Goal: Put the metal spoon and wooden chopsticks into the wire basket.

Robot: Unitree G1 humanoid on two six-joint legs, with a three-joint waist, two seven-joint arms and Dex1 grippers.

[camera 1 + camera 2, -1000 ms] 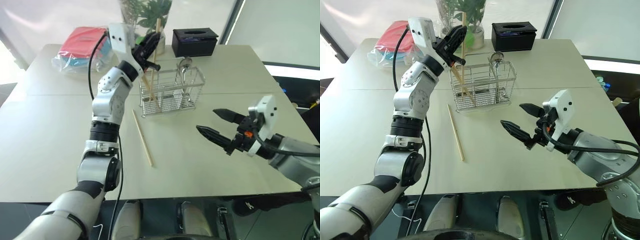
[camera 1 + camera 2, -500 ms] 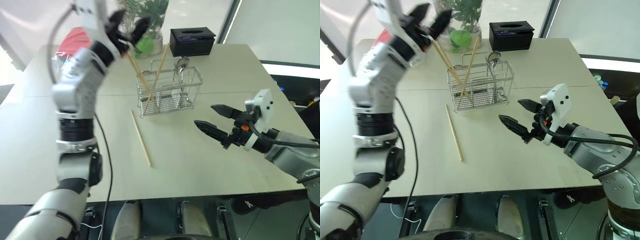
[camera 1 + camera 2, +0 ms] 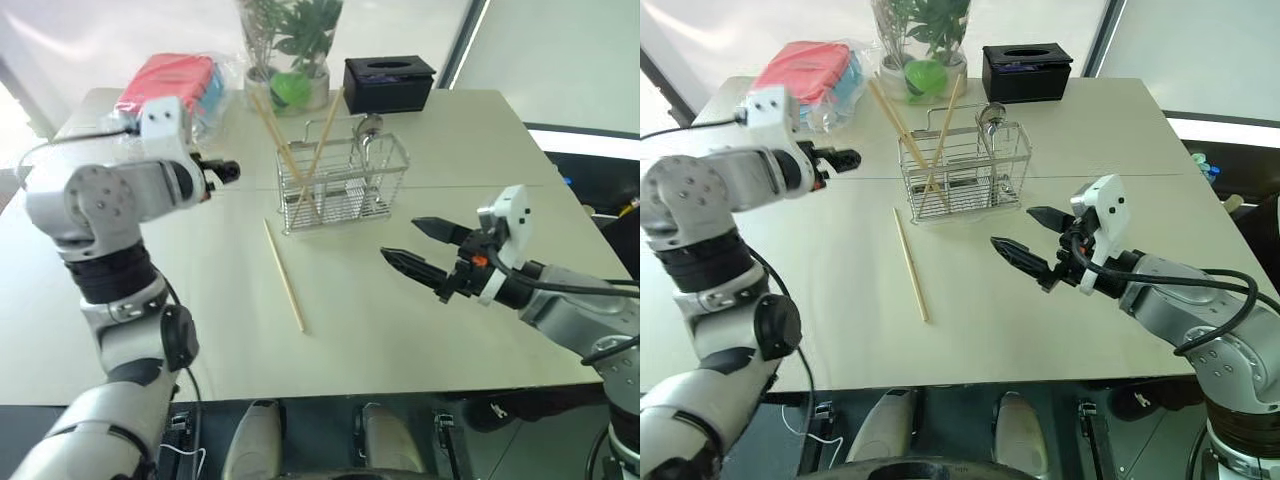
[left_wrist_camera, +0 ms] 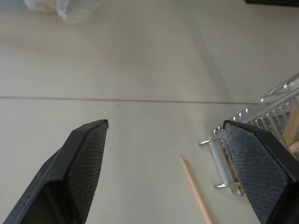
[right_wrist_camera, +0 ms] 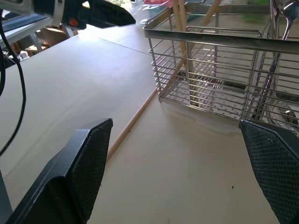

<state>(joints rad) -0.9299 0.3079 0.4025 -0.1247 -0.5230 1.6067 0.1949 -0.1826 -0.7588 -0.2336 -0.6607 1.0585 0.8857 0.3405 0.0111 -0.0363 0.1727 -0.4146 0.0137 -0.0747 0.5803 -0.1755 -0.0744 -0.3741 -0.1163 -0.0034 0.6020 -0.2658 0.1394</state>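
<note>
A pale counter [image 3: 420,330] stood before bright windows, with a potted plant [image 3: 290,50], a black tissue box [image 3: 390,83] and a red packet in a clear bag [image 3: 170,85] along its far edge. The wire basket [image 3: 343,185] stood upright near the middle of the counter, toward the far side. Three wooden chopsticks [image 3: 300,155] leaned crossed inside its left compartment, their tips rising well above the rim. A fourth chopstick [image 3: 284,275] lay flat on the counter just in front of the basket's left corner, running toward the near edge. The metal spoon [image 3: 368,135] stood in the right compartment of the basket, bowl up beside the wire loop handle.

The left gripper [image 3: 222,172] hung above the counter to the left of the basket, apart from it, pointing toward it; its two black fingers [image 4: 86,156] stood wide apart with nothing between them. The right gripper [image 3: 425,250] hovered over the counter to the right of and nearer than the basket, aimed left toward it, its fingers [image 5: 91,158] also spread wide and holding nothing.
</note>
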